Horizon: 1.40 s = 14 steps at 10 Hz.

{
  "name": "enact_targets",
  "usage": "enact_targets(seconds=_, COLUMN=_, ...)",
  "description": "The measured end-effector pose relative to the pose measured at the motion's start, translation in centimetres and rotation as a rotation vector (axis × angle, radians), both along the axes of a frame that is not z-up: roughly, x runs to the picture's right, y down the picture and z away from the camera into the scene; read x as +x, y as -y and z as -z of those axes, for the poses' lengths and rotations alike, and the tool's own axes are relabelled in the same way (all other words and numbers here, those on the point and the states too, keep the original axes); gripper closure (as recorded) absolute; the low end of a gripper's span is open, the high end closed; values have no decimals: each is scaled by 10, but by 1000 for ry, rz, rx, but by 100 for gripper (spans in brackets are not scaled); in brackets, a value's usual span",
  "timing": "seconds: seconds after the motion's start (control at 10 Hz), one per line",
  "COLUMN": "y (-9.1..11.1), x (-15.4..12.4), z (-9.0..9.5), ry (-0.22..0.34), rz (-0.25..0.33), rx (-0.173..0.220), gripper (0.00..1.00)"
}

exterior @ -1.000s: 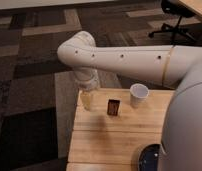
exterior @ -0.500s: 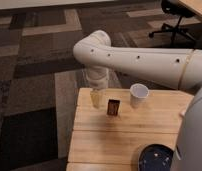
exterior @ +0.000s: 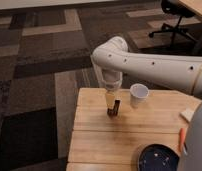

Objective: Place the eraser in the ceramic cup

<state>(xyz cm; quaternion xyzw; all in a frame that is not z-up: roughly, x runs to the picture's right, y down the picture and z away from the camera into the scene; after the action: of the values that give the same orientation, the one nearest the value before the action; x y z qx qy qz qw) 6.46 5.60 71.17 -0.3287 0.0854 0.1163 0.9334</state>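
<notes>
While the eraser (exterior: 113, 109) stands upright, long axis vertical, the pincer (exterior: 112, 100) hangs right over it, state unclear.

Lighting: soft, even, from overhead; white arm (exterior: 144, 62) bright on top, shaded beneath; claw (exterior: 113, 101), low over tabletop (exterior: 94, 135), in shade.

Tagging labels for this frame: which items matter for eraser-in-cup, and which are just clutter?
Job:
eraser, standing on the wooden table
ceramic cup, beside it, not touching
gripper, directly over the eraser

Lying about:
dark blue plate
pale block
orange object near the plate
</notes>
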Motion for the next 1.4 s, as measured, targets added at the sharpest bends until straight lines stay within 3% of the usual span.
enact_targets(seconds=0.4, y=-14, x=2, z=-16, ry=57, rz=8, rx=-9, gripper=38)
enact_targets(seconds=0.6, y=-17, x=3, z=-21, ry=60, rz=13, rx=-8, gripper=70)
enact_targets(seconds=0.9, y=-18, x=3, z=-16, ry=42, rz=14, rx=-15, gripper=100)
enact_targets(seconds=1.1, y=-14, x=3, z=-9, ry=14, rz=7, rx=-30, gripper=100)
enact_targets(seconds=1.4, y=22, x=-6, z=11, ry=-9, rz=16, rx=-15, gripper=100)
